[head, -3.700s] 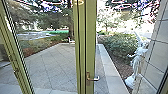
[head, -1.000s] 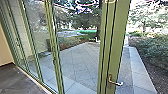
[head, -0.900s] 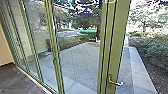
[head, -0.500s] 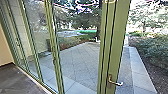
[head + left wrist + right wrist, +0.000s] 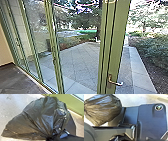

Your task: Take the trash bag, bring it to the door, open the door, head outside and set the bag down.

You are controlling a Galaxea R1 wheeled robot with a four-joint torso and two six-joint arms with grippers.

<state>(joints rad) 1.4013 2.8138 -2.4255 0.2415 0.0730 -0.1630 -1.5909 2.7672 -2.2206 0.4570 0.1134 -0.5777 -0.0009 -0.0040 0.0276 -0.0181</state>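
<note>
The black trash bag (image 5: 37,117) hangs full and crinkled, its neck drawn together in the left wrist view, where my left gripper (image 5: 50,138) is shut on it. In the right wrist view the same bag (image 5: 104,109) shows beside the robot's dark base. Ahead, the head view has the green door frame (image 5: 115,42) with a metal lever handle (image 5: 116,83) low on it. Whether the door stands ajar I cannot tell. How my right gripper stands I cannot make out.
Glass panels in green frames (image 5: 53,50) run off to the left, above a dark indoor floor (image 5: 20,80). Beyond the glass lie a paved yard (image 5: 80,60) and a tree. Bushes (image 5: 152,50) border the pale paving strip on the right.
Since the earliest head view, the camera has turned left and the door frame looks larger, further right. Over the last second the head view has stayed practically the same.
</note>
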